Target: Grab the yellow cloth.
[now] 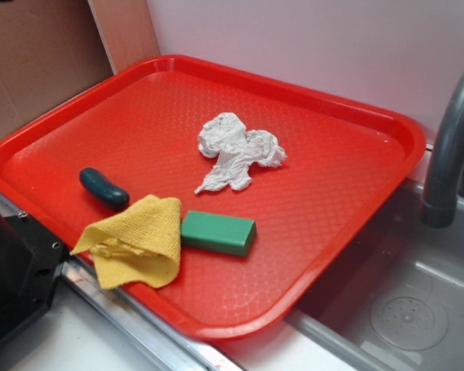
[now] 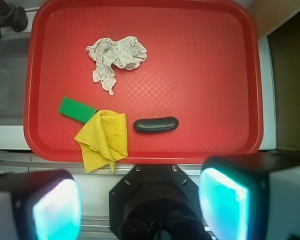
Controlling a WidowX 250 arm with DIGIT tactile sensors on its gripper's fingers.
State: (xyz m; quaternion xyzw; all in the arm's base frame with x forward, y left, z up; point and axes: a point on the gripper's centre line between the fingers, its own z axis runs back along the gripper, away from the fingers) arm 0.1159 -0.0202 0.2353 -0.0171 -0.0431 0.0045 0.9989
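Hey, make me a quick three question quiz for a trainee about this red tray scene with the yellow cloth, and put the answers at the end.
1. True or false: the yellow cloth lies entirely inside the red tray.
2. Which item touches the yellow cloth? A) the white tissue B) the green block C) the dark oblong object
3. Fill in: the gripper fingers are spread wide, so the gripper is ____.

Key:
1. False; one corner hangs over the tray's near rim.
2. B; the cloth overlaps one end of the block.
3. Open, holding nothing.
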